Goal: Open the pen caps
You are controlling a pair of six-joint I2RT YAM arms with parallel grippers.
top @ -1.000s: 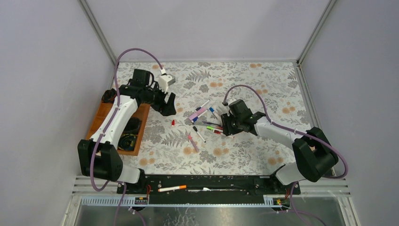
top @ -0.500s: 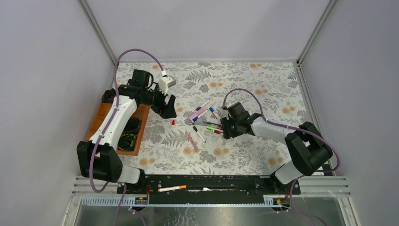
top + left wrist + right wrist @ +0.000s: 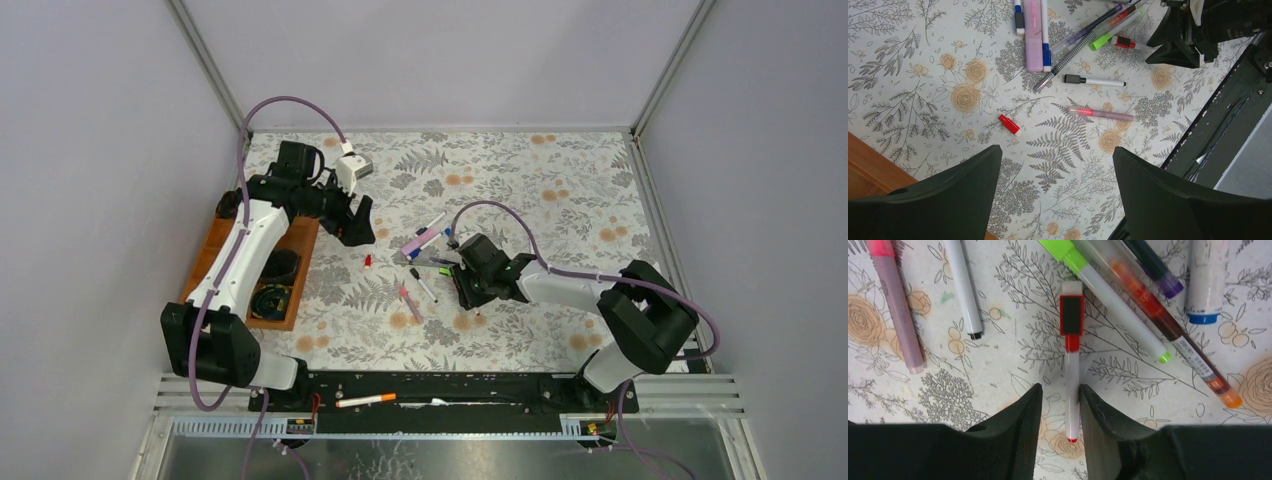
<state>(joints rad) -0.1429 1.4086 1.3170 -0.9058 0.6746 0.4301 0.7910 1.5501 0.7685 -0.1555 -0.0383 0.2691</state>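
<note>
Beside the red pen (image 3: 1072,370) lies a green pen (image 3: 1118,314), nearly touching.

R hand (image 3: 1059,390) straddles red-capped pen (image 3: 1072,375); green pen (image 3: 1120,310) crowds 1 side, bare cloth (image 3: 1013,355) on other.

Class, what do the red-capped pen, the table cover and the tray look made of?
Red-capped pen: likely plastic, smooth glossy white barrel. Table cover: probably printed cloth or vinyl, matt floral pattern. Tray: seemingly wood, warm brown surface.
</note>
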